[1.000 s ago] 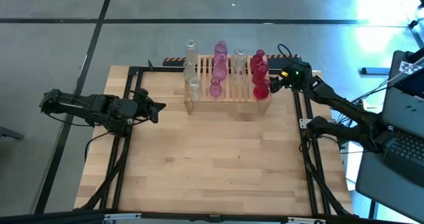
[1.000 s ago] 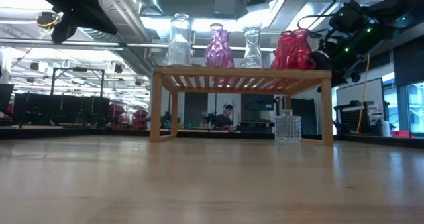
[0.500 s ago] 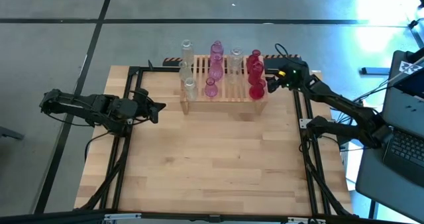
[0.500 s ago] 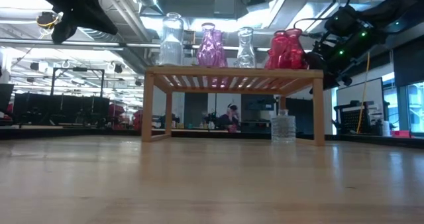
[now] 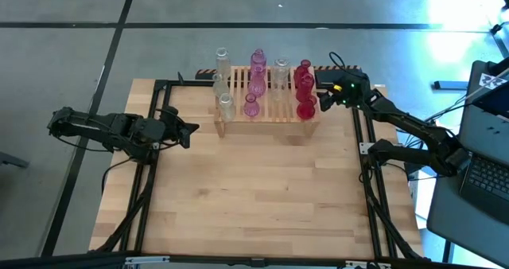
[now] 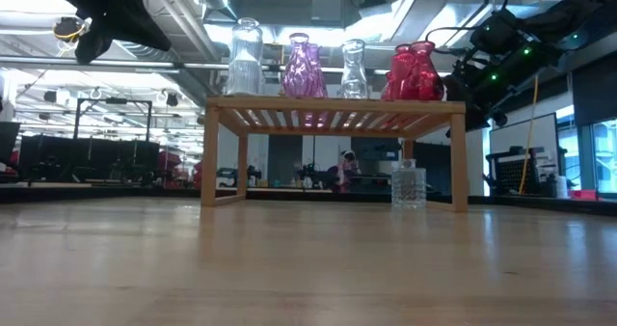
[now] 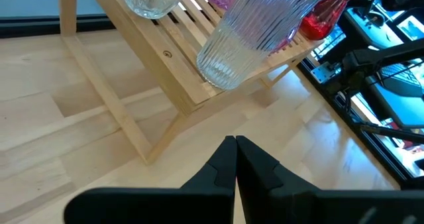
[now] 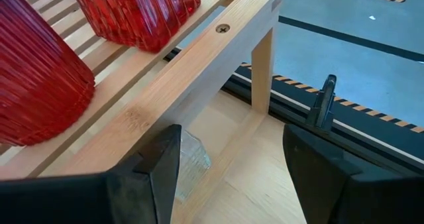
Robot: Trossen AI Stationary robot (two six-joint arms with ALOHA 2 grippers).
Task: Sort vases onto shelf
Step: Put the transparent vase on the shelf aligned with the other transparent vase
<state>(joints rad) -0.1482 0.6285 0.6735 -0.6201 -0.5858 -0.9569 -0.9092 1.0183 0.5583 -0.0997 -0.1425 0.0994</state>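
The shelf (image 5: 266, 102) stands at the far edge of the surface (image 5: 254, 189), just in front of the right end effector (image 5: 323, 100), whose fingers are apart and both outside the shelf, one with its side against the end rail. The right wrist view shows one finger (image 8: 156, 168) against the outer side of the rail and the other (image 8: 324, 164) farther out, clear of the shelf, with nothing clamped between them. My reading is that this end effector is set against the frame to nudge or square the shelf, not to take a vase.

The vases stand upright on the slats in colour columns, which suits a sorting job: red nearest the right end effector, then clear, then pink, and clear again at the end farthest from it. In the high view I count three red vases (image 5: 305, 90), about two clear vases (image 5: 281, 72) beside them, three pink vases (image 5: 256, 82), and three more clear ones in the end column (image 5: 222, 82); overlap makes the second column uncertain. One further clear glass (image 6: 409, 184) sits on the surface beneath the shelf, below the end the right end effector touches, so it looks not yet sorted.

The left end effector (image 5: 189, 129) hangs over the surface's left side, well apart from the shelf, with its fingers (image 7: 232, 168) pressed together and empty. It appears to be waiting.
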